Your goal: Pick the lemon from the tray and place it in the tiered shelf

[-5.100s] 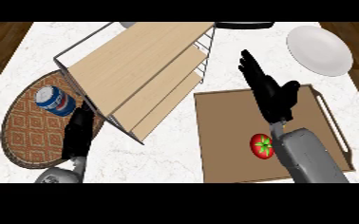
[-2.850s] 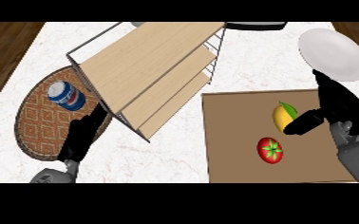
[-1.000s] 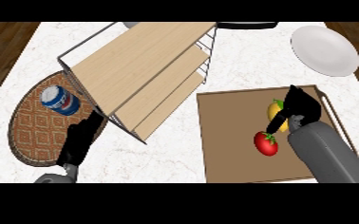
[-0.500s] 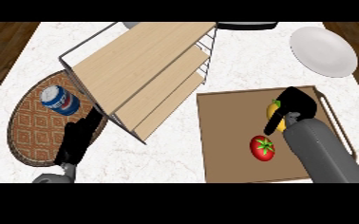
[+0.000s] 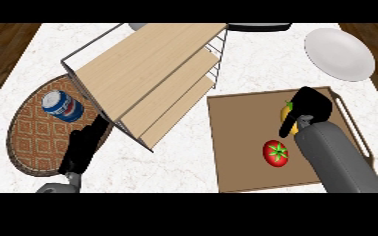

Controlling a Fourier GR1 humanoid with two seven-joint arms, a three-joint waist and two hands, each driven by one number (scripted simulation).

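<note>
Your right robot hand point(image 5: 308, 106) sits over the far right part of the brown wooden tray point(image 5: 236, 145), its black fingers curled down around the yellow lemon point(image 5: 287, 112), with the grey forearm running back to the lower right edge. Only a sliver of the lemon shows at the hand's left side, so its long axis cannot be told. A red tomato point(image 5: 276, 153) lies just beside it on the tray. Your left robot hand point(image 5: 83, 147) rests open at lower left, over the round woven mat point(image 5: 29, 130) beside the blue-and-white can point(image 5: 62, 105). The wooden tiered shelf point(image 5: 151, 75) stands left of the tray on the white marble tabletop point(image 5: 262, 60).
</note>
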